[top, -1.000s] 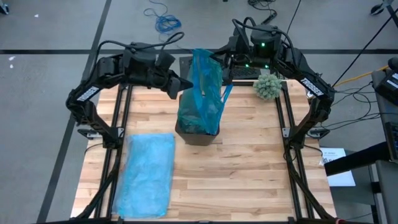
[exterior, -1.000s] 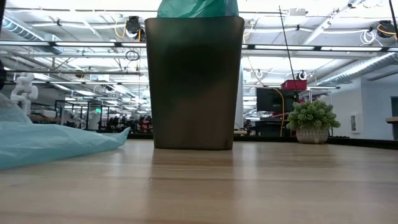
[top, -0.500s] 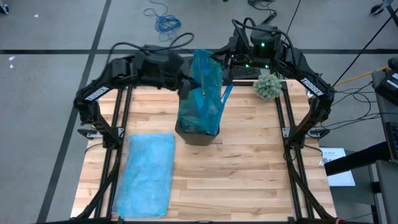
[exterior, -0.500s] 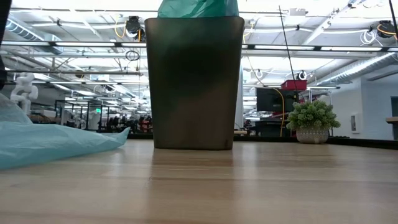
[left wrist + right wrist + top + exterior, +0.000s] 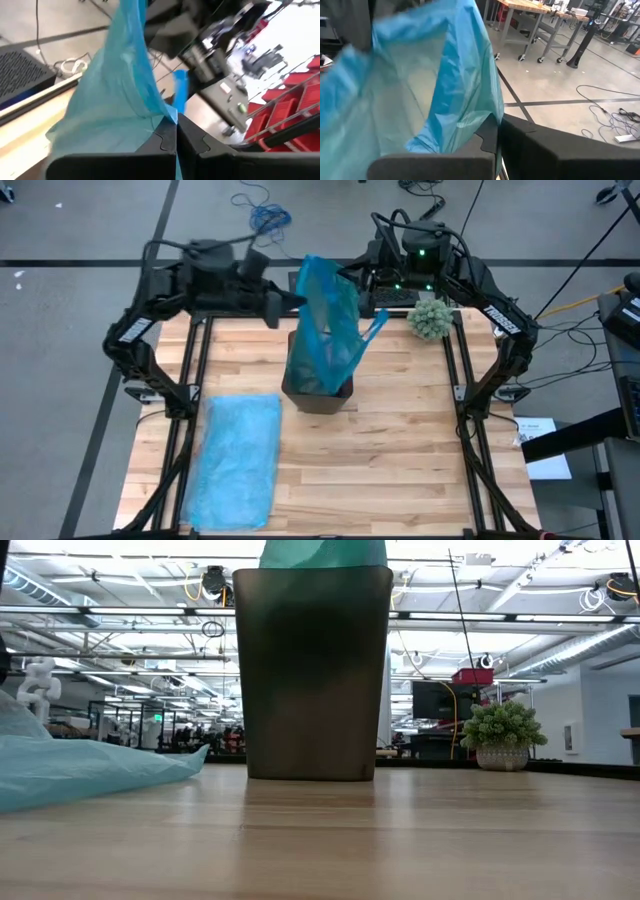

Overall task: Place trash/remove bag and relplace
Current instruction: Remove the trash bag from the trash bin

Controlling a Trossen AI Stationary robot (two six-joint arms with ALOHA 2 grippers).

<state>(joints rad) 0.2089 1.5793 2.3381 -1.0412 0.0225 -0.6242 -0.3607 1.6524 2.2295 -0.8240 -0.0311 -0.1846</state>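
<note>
Trash is hidden: the dark bin (image 5: 317, 388) at the centre of the high view shows only blue plastic inside, and in the low view its opaque wall (image 5: 312, 670) blocks everything. The blue bag (image 5: 326, 320) rises out of the bin, its top cut off in the low view. A second, flat blue bag (image 5: 237, 460) lies lower left on the table (image 5: 400, 450). The left gripper (image 5: 176, 135) is clamped on the bag's upper edge; the right gripper (image 5: 497, 131) pinches its other side.
</note>
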